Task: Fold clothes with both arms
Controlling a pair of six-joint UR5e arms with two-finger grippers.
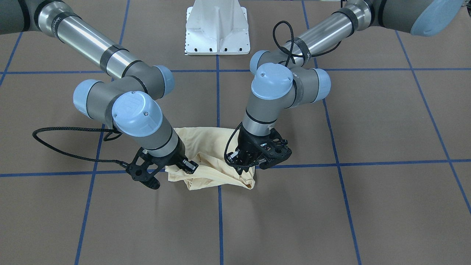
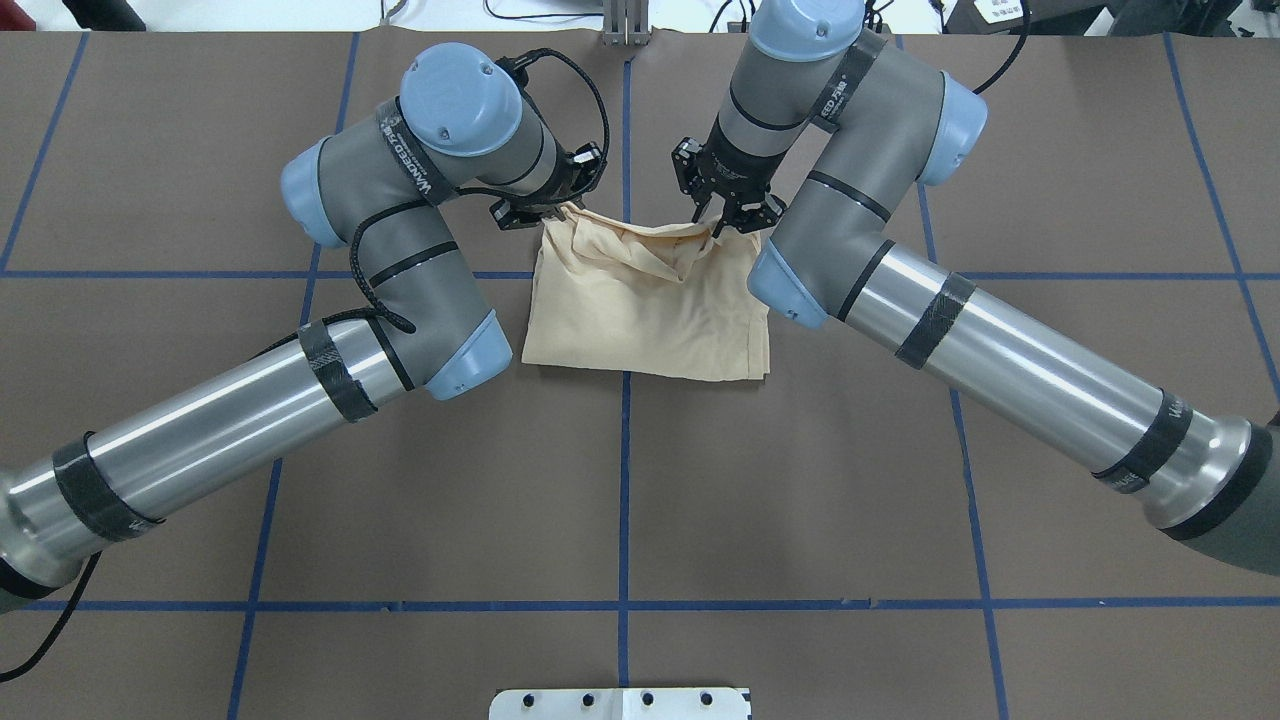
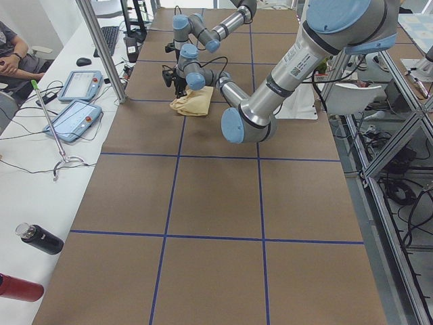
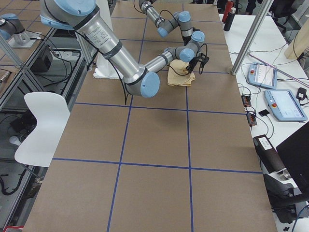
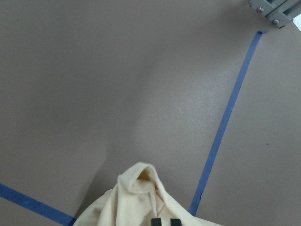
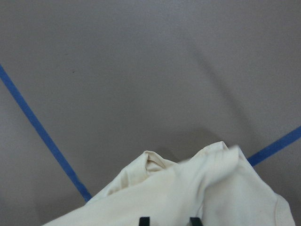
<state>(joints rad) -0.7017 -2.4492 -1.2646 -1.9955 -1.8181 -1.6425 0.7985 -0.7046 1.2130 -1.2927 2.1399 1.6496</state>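
Both arms are part way through a fold.
The shirt (image 2: 650,310) lies bunched in the middle of the tabletop (image 2: 800,480). The left gripper (image 2: 548,207) and the right gripper (image 2: 723,222) are each opening to let go of a far corner. Next, I think, they should move away from that edge.

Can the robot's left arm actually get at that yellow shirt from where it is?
Probably yes: its left hand is right at the shirt's far corner, apparently letting go of the cloth, with nothing in between.
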